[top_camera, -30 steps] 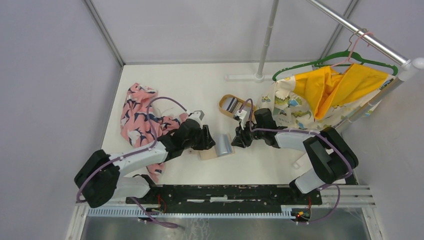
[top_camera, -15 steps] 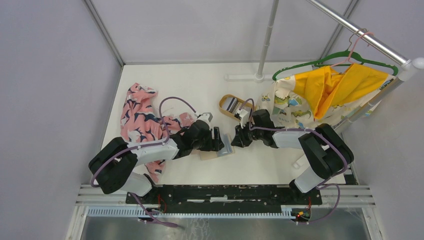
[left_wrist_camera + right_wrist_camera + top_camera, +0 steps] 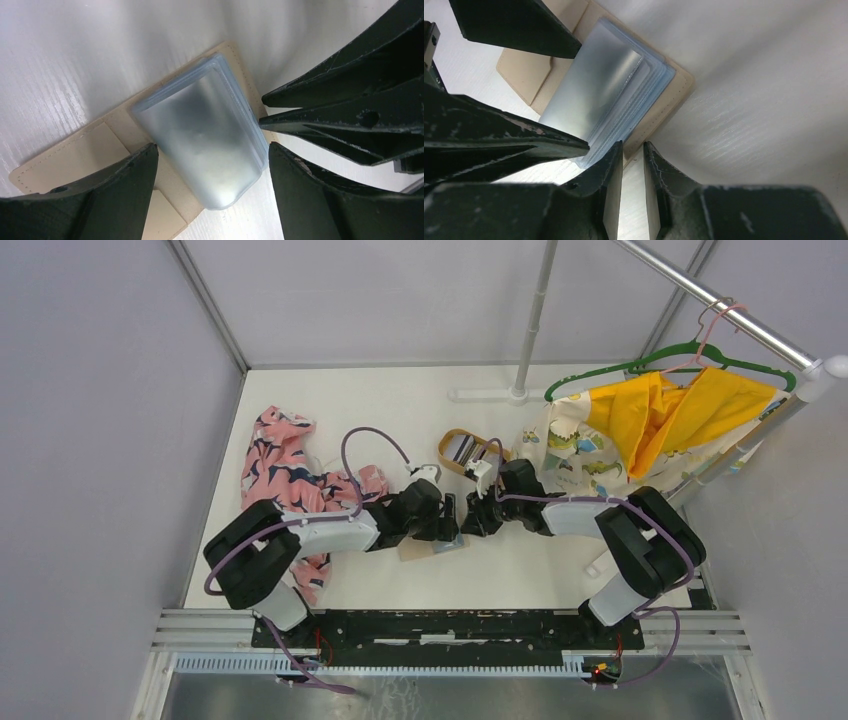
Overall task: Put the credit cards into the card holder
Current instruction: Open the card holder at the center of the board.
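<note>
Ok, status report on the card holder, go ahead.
Left gripper jaws wide, straddling the card holder. Right gripper jaws nearly closed at its edge, nothing seen between them. Card holder lying open, sleeves up. Grippers crowd each other.

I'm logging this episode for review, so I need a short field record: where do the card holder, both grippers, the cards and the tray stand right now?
card holder: lying open on the table, its clear sleeves raised
left gripper: open, one jaw on either side of the sleeves
right gripper: slightly open, nothing seen between the jaws, at the sleeves' edge
credit cards: some lie in the tray
tray: oval, on the table behind both grippers
</note>
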